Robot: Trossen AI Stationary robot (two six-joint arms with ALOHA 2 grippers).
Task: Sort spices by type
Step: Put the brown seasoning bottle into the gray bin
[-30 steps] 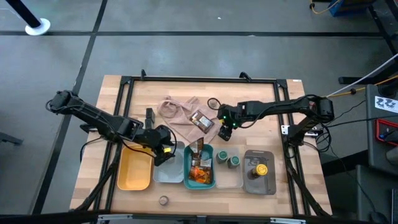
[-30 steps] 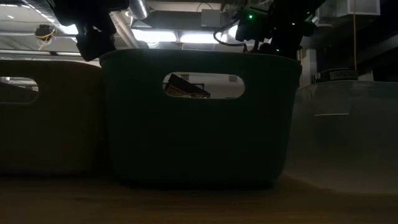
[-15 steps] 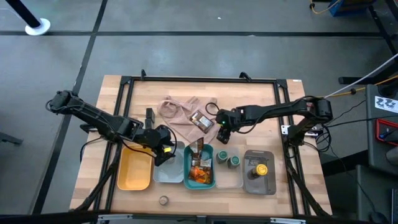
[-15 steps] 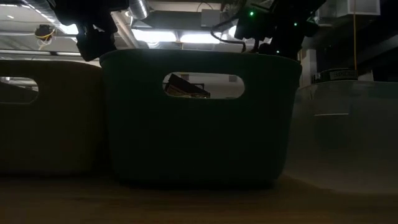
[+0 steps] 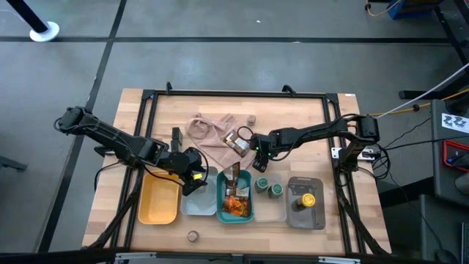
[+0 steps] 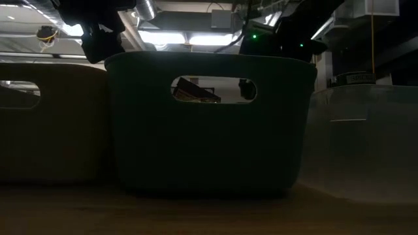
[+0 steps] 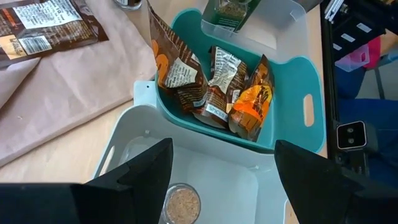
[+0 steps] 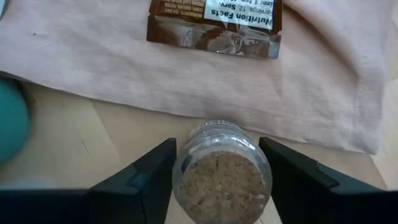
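Right hand is closing on a cork-lid jar between its fingers, low over the bench just off the edge of the cloth, near the middle. A brown packet lies flat on the cloth just beside that hand. Left hand hangs over the grey tray, fingers spread wide and empty; a tan-lid jar sits in that tray right below it. Teal tray next to it holds several orange-brown packets, some standing tilted. Clear tray has two green-lid jars side by side. Dark tray at the right end holds a yellow-lid jar. Yellow tray sits at the left end of the row. One more jar stands alone on the bench at the front edge, another small one beside the far end of the cloth. Low view shows the teal tray wall, a packet visible through its handle slot.
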